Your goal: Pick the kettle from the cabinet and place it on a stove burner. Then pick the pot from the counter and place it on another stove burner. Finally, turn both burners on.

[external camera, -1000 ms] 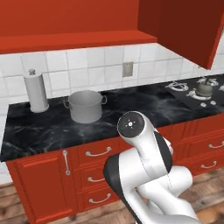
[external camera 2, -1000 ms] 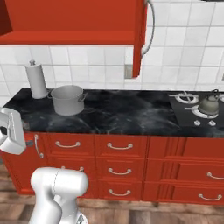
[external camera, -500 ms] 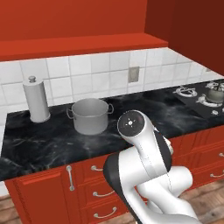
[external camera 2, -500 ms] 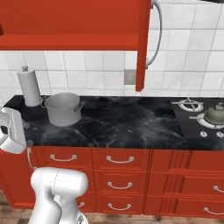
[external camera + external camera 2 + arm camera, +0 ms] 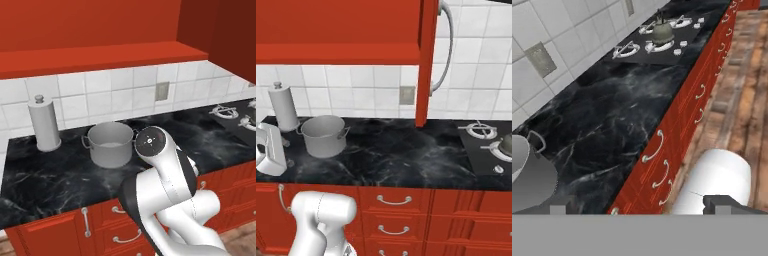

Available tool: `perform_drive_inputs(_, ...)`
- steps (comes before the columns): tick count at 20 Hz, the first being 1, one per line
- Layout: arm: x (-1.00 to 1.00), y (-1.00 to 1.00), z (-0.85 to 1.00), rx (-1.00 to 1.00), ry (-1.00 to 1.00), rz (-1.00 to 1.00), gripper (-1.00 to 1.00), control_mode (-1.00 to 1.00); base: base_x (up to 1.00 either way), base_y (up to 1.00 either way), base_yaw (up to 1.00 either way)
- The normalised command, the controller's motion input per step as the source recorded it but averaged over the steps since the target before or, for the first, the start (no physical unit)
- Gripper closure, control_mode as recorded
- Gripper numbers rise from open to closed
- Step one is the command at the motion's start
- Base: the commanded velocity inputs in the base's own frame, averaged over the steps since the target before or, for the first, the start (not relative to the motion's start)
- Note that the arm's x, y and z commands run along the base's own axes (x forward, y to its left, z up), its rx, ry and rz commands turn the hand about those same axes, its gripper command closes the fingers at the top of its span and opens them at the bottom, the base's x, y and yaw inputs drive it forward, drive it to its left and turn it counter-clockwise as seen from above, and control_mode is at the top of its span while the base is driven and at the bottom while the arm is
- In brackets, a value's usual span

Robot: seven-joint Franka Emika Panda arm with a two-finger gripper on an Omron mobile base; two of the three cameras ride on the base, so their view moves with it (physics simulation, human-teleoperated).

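Note:
The grey pot (image 5: 110, 144) stands on the black veined counter (image 5: 55, 180), and it also shows in the right base view (image 5: 323, 135) and at the lower left of the hand view (image 5: 527, 175). The small kettle (image 5: 661, 32) sits on a stove burner far down the counter, and its edge shows at the right in the right base view (image 5: 504, 147). Beside it lies a bare burner (image 5: 628, 49). My gripper (image 5: 637, 209) is open and holds nothing. It hovers off the counter's front edge, to the right of the pot. The red cabinet (image 5: 336, 25) hangs above.
A tall pale knob-topped cylinder (image 5: 44, 125) stands left of the pot against the tiled wall. The cabinet's open door (image 5: 426, 60) hangs edge-on over the counter's middle. Red drawers (image 5: 677, 130) with silver handles run below the counter. My white arm (image 5: 165, 190) rises in front.
The base has driven, so the whole scene has shifted: counter and pot now look closer and larger. The gripper stays open and empty.

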Motion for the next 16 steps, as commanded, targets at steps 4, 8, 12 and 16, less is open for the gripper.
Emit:
perform_drive_inputs(4, 0.00, 0.00, 0.00, 0.00, 0.00, 0.00, -1.00, 1.00, 0.44, 0.33, 0.08)
perform_drive_inputs(8, 0.00, 0.00, 0.00, 0.00, 0.00, 0.00, -1.00, 1.00, 0.33, 0.42, 0.14)
perform_drive_inputs(12, 0.00, 0.00, 0.00, 0.00, 0.00, 0.00, -1.00, 1.00, 0.33, 0.49, 0.15)
perform_drive_inputs(16, 0.00, 0.00, 0.00, 0.00, 0.00, 0.00, -1.00, 1.00, 0.42, 0.48, 0.13)
